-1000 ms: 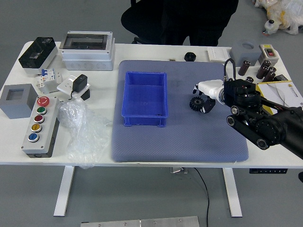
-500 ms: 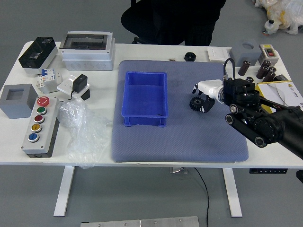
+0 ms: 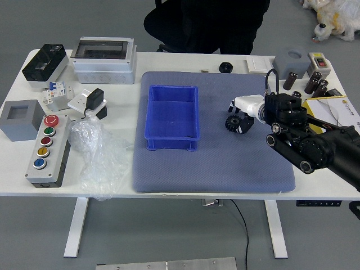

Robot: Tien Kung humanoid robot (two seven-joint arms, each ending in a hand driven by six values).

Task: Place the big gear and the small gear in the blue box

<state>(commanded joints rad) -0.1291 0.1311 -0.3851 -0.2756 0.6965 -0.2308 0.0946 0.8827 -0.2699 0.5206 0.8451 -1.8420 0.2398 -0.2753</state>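
1. The right hand [image 3: 253, 107] is right of the blue box [image 3: 171, 119], at a black gear [image 3: 233, 123]; whether it is released, clenched or grasping I cannot tell.
2. That gear is near the blue box, on its right; big or small, I cannot tell.
3. A round black piece [image 3: 225, 67] is beyond and right of the box, near the table's [image 3: 169, 60] far edge.
4. Left of the box is a crumpled clear bag [image 3: 98, 152].

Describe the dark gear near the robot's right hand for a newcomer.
Find the large grey-blue mat, then the blue box on it. To the box's right, beside the right hand, lies a dark round gear; its toothed rim sets it apart from the straight-sided box.
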